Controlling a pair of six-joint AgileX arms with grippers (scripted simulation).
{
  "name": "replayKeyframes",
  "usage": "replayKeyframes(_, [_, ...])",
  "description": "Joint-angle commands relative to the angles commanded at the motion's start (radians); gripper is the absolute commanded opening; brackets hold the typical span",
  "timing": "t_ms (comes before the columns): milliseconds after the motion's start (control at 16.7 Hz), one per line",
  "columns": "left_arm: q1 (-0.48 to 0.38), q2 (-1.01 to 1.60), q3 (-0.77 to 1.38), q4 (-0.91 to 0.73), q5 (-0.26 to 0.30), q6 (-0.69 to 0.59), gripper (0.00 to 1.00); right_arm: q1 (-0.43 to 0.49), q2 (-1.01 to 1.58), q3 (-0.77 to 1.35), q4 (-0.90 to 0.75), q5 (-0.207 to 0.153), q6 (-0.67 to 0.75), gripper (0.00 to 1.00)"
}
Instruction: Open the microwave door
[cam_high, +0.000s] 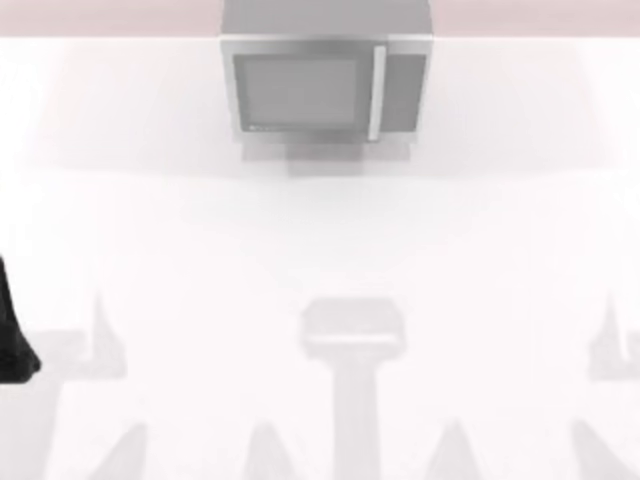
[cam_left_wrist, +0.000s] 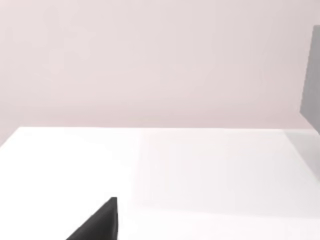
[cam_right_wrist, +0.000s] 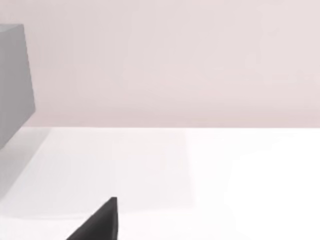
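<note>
At the table's near left edge the left arm (cam_high: 12, 345) sits parked, its gripper's spread impossible to tell, the right arm unseen from above, while far across the white table (cam_high: 320, 260) the microwave (cam_high: 327, 70) stands with the microwave door (cam_high: 305, 95) closed.

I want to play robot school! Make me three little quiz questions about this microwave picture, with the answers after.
1. True or false: the microwave door is shut.
2. On which side of the door is the pale bar handle: the top view's left or right?
3. Fill in: the left arm shows at the table's ____ edge.

Key: 1 true. 2 right, beside the control panel. 3 left.
</note>
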Motion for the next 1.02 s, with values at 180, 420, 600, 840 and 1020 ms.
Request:
replayKeyframes(180, [-0.005,0.010,0.010,-0.005,-0.003,-0.004,1.00,0.000,0.000,0.000,0.000,0.000,0.000,1.00])
replayKeyframes(420, [-0.068,0.156,0.154,-0.074,-0.041,-0.053,1.00,0.000,0.000,0.000,0.000,0.000,0.000,1.00])
replayKeyframes(600, [-0.150,0.376,0.366,-0.164,-0.092,-0.121,1.00,0.000,0.000,0.000,0.000,0.000,0.000,1.00])
replayKeyframes(840, [-0.287,0.785,0.744,-0.306,-0.175,-0.238,1.00,0.000,0.000,0.000,0.000,0.000,0.000,1.00])
replayKeyframes(1020, [-0.397,1.129,1.061,-0.416,-0.241,-0.336,1.00,0.000,0.000,0.000,0.000,0.000,0.000,1.00])
